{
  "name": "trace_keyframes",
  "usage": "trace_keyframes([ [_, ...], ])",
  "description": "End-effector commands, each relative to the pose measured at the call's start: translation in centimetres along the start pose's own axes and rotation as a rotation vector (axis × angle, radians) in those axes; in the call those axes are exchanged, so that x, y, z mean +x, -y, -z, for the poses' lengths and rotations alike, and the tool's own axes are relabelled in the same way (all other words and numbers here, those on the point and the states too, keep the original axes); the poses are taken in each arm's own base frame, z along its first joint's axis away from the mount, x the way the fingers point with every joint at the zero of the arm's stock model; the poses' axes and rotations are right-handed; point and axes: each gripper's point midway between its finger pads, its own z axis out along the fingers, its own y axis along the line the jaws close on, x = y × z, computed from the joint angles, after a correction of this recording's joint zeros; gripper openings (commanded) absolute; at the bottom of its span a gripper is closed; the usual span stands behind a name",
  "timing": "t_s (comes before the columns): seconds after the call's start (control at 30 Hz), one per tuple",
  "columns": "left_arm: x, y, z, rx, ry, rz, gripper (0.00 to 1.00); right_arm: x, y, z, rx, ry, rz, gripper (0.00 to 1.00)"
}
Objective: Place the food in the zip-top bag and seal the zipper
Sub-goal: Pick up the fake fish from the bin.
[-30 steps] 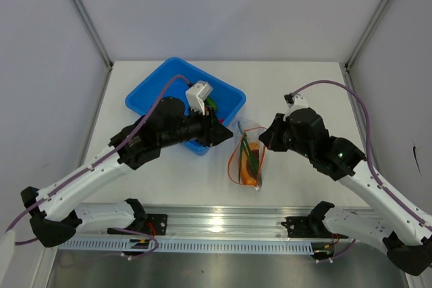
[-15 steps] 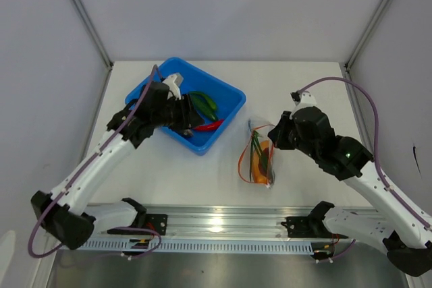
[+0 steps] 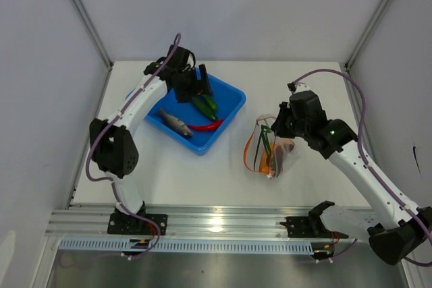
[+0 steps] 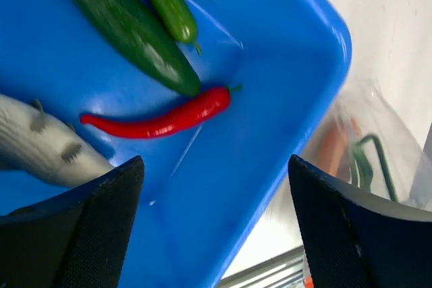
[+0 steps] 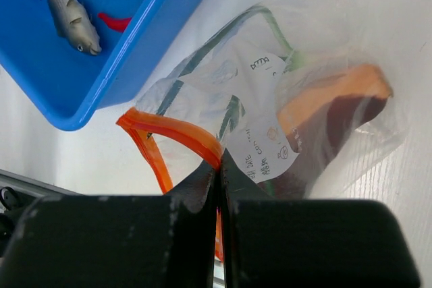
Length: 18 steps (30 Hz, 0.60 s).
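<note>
The clear zip-top bag [image 3: 273,152] lies right of the blue tray, its mouth held up. My right gripper [image 5: 219,166] is shut on the bag's orange-red zipper [image 5: 172,129]. Inside the bag is an orange and purple-red slice [image 5: 331,99]. In the tray lie a red chili [image 4: 162,116], two green pods [image 4: 128,28] and a grey fish [image 4: 47,146]. Above the tray my left gripper [image 4: 212,193] hangs wide open with nothing between its fingers.
The blue tray [image 3: 229,96] stands at the back left of the white table, its near corner close to the bag. Grey walls close in the table on three sides. A metal rail [image 3: 223,224] runs along the near edge.
My left arm has swung from beside the bag back over the tray's far side, and its jaws have opened. My right gripper has drawn the bag a little to the right and lowered its mouth slightly.
</note>
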Motion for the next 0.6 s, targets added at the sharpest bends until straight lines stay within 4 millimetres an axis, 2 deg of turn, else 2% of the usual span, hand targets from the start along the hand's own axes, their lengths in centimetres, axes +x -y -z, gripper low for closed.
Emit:
trace_keyframes([
  [0.0, -2.7, -1.1, -0.6, -0.066, 0.002, 0.069, 0.90, -2.7, -1.1, 0.1, -0.071, 0.053, 0.012, 0.00],
  [0.13, -2.4, -3.6, -0.8, -0.183, -0.013, 0.160, 0.92, -3.1, -0.3, -0.5, -0.052, 0.046, 0.012, 0.00],
  [0.2, -0.8, -5.2, -1.0, -0.253, -0.036, 0.219, 0.95, -3.0, 0.3, -1.0, -0.034, 0.036, 0.014, 0.00],
  [0.23, -0.8, -5.4, -0.5, -0.265, -0.018, 0.240, 0.96, -2.9, 0.5, -1.2, -0.029, 0.031, 0.015, 0.00],
  [0.33, -1.4, -6.3, -0.8, -0.318, 0.018, 0.268, 0.97, -2.4, 0.3, -1.9, -0.058, 0.009, 0.014, 0.00],
  [0.37, -1.2, -7.0, -1.9, -0.353, -0.004, 0.274, 0.97, -2.4, 0.2, -2.1, -0.063, 0.008, 0.011, 0.00],
  [0.43, -3.2, -6.0, -1.5, -0.345, 0.026, 0.280, 0.97, -2.3, 0.1, -2.5, -0.075, -0.003, 0.008, 0.00],
  [0.47, -3.6, -5.9, -2.2, -0.345, 0.020, 0.287, 0.97, -2.3, 0.1, -2.5, -0.079, -0.007, 0.007, 0.00],
  [0.53, -3.6, -5.7, -2.4, -0.353, 0.008, 0.319, 0.96, -2.5, -0.2, -2.5, -0.088, -0.011, 0.010, 0.00],
  [0.57, -2.9, -5.9, -2.6, -0.363, -0.011, 0.335, 0.96, -2.6, -0.2, -2.4, -0.089, -0.013, 0.012, 0.00],
])
